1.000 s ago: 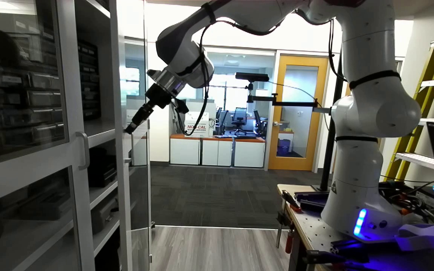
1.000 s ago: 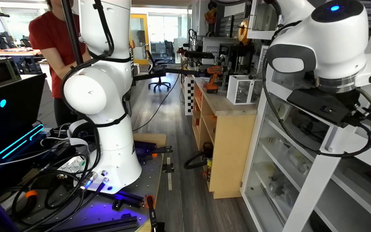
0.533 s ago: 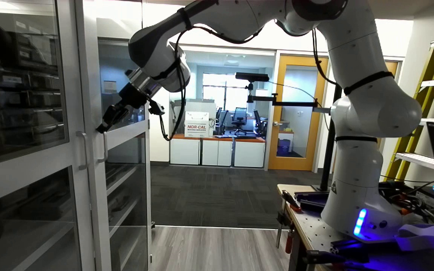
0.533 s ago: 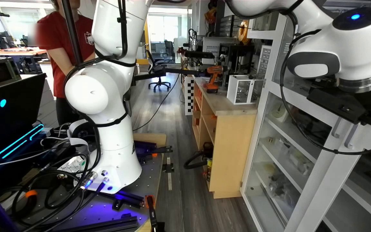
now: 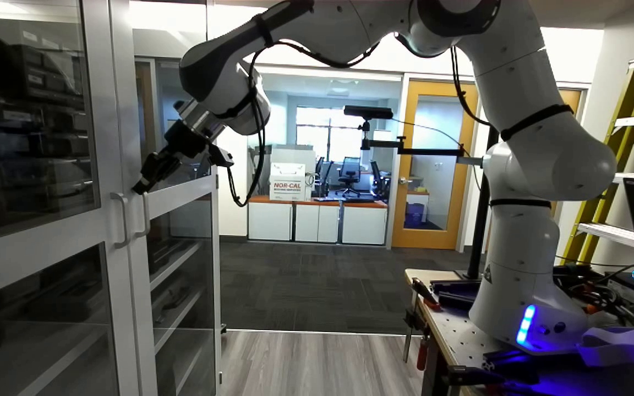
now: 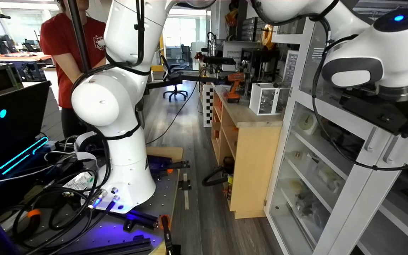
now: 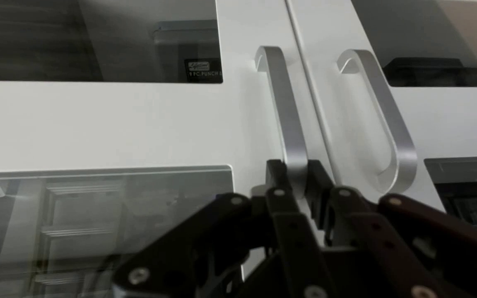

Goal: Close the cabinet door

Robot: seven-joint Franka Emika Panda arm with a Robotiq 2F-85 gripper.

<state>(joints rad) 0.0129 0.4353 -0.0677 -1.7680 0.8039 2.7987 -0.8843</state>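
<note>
The pincer (image 7: 297,176) grips a silver handle (image 7: 282,95) near one end, its fingers (image 7: 320,182) against both sides. That handle's cabinet door (image 7: 139,124) stands just beyond the pincer, right alongside the neighbouring door (image 7: 462,124).

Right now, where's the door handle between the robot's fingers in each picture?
In an exterior view: door handle, toward the left.
In an exterior view: door handle, toward the right.
In the wrist view: door handle, near the middle.
Shared landmark: the second handle, left of it in both exterior views, right of it in the wrist view.
</note>
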